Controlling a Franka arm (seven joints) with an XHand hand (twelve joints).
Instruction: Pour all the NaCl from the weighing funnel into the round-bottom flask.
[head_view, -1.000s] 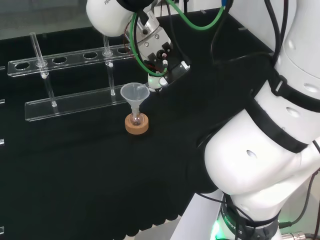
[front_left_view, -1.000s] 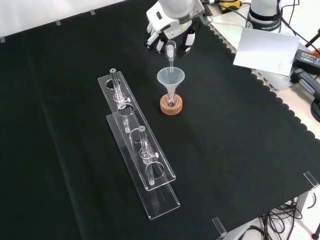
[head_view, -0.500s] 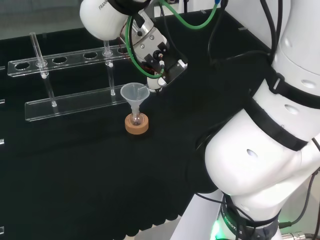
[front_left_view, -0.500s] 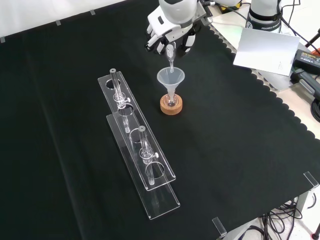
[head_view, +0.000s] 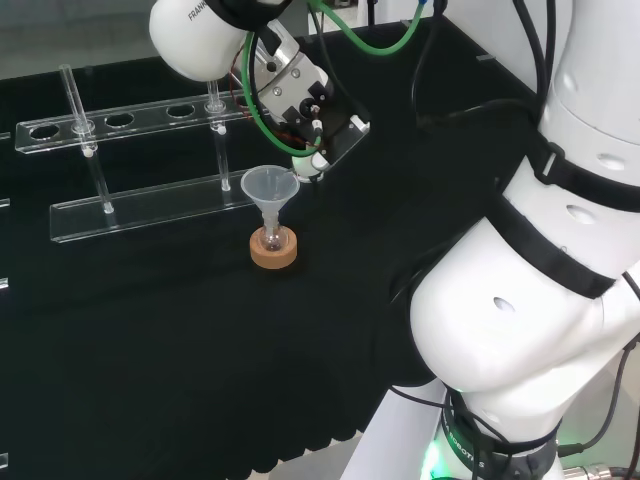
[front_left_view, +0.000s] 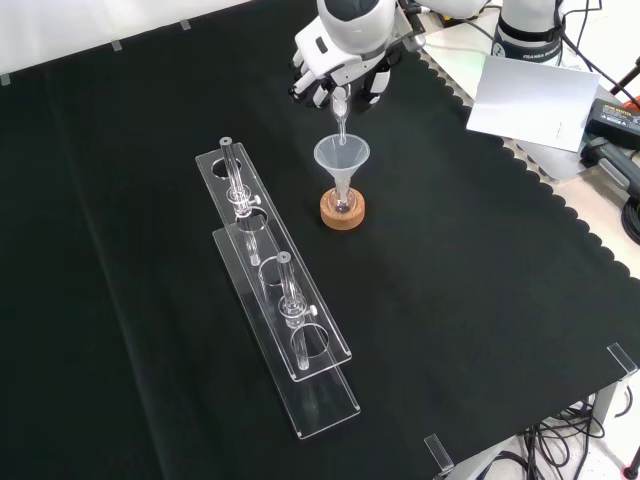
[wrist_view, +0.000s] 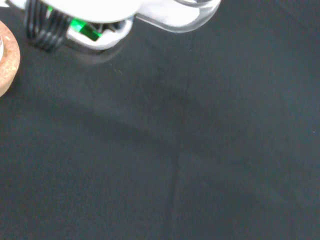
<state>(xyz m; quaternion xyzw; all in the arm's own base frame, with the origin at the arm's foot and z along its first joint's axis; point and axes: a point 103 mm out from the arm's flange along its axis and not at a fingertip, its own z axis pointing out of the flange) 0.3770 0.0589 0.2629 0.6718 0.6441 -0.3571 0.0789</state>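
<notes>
A small round-bottom flask (front_left_view: 342, 205) stands on a cork ring (front_left_view: 343, 211) in the middle of the cloth, with a clear plastic funnel (front_left_view: 342, 158) in its neck. The same funnel (head_view: 269, 188), flask (head_view: 271, 239) and cork ring (head_view: 274, 250) appear in the head view. The hand (front_left_view: 345, 75) is curled round a clear weighing funnel (front_left_view: 341, 112), tipped steeply, its spout reaching down into the funnel's mouth. In the head view the hand (head_view: 305, 105) hangs just right of the funnel, the weighing funnel's tip (head_view: 304, 170) at its rim. An edge of the cork ring (wrist_view: 7, 57) appears in the wrist view.
A long clear tube rack (front_left_view: 275, 300) with a few glass tubes stands left of the flask in the front view; in the head view the rack (head_view: 140, 150) lies behind it. A white sheet (front_left_view: 530, 100) and cables lie off the cloth's scalloped right edge.
The hand has tilted further, lifting the weighing funnel's wide end so it stands steeper over the funnel. Flask, ring and rack have not moved.
</notes>
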